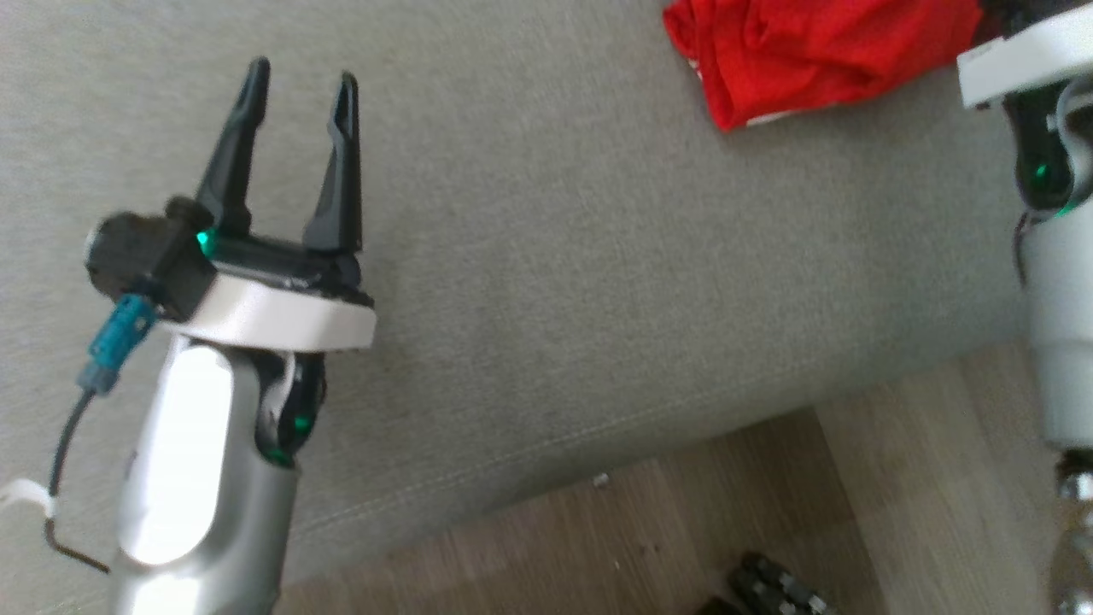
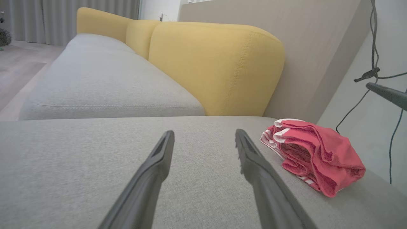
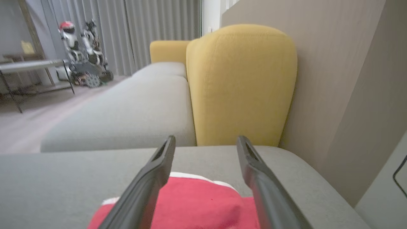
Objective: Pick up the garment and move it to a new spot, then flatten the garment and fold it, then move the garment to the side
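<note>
A red garment [image 1: 811, 51] is seen bunched into a loose, thick bundle on the grey seat cushion [image 1: 555, 256] of a sofa, toward 1 o'clock in the head view, at the top edge. Its cloth is creased and doubled over itself in several soft layers, and white trim is shown along the edges. In the left wrist view the garment [image 2: 314, 156] is found at 4 o'clock, near the cushion's edge, its white-edged layers turned toward the yellow backrest [image 2: 216, 63].

The left pincer [image 1: 303, 70] is held at 10 o'clock in the head view, fingers spread wide with nothing between them, well apart from the garment. In its own view the left pincer [image 2: 204, 131] is poised well above bare grey fabric. The right pincer [image 3: 206, 137] is likewise spread. Its two fingers are set apart above the garment [image 3: 197, 203], which lies beneath them at 6 o'clock; the cloth is not touched. A wooden floor [image 1: 683, 530] is visible at 5 o'clock in the head view.
</note>
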